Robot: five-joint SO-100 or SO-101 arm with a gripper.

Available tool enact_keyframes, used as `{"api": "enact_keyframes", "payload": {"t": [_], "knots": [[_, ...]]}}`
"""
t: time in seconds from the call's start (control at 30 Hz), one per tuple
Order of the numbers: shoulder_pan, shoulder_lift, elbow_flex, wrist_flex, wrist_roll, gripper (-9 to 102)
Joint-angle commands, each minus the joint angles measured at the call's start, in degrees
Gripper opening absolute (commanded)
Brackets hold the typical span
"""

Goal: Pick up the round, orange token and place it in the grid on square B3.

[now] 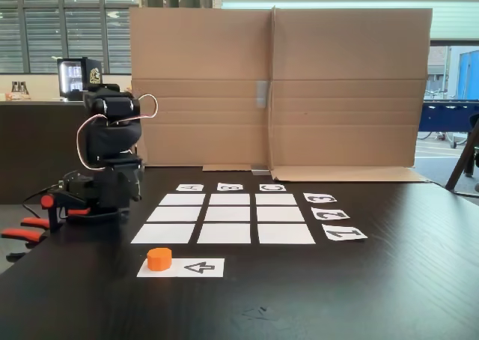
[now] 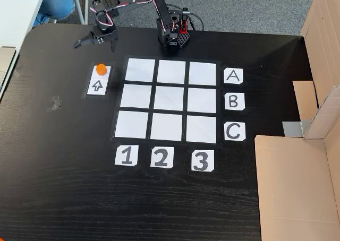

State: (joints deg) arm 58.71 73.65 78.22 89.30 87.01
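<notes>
On the arrow strip (image 2: 99, 80) beside the grid (image 2: 166, 100) sits the orange token (image 2: 100, 68), apart from the gripper (image 2: 79, 42), jaws spread, near the bench (image 2: 64, 198) edge.

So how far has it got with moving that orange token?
Nothing is done yet: the token sits on the arrow strip. The gripper is empty, near the strip's token end. Left: grasp the token and carry it to square B3, which is bare.
</notes>
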Motion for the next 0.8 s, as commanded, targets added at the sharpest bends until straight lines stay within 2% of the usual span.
{"api": "enact_keyframes", "payload": {"t": [0.0,0.77], "knots": [[-1.23,-1.05,-2.99,-0.18,0.79,79],[-4.31,-15.64,-16.52,-0.35,0.26,80]]}}
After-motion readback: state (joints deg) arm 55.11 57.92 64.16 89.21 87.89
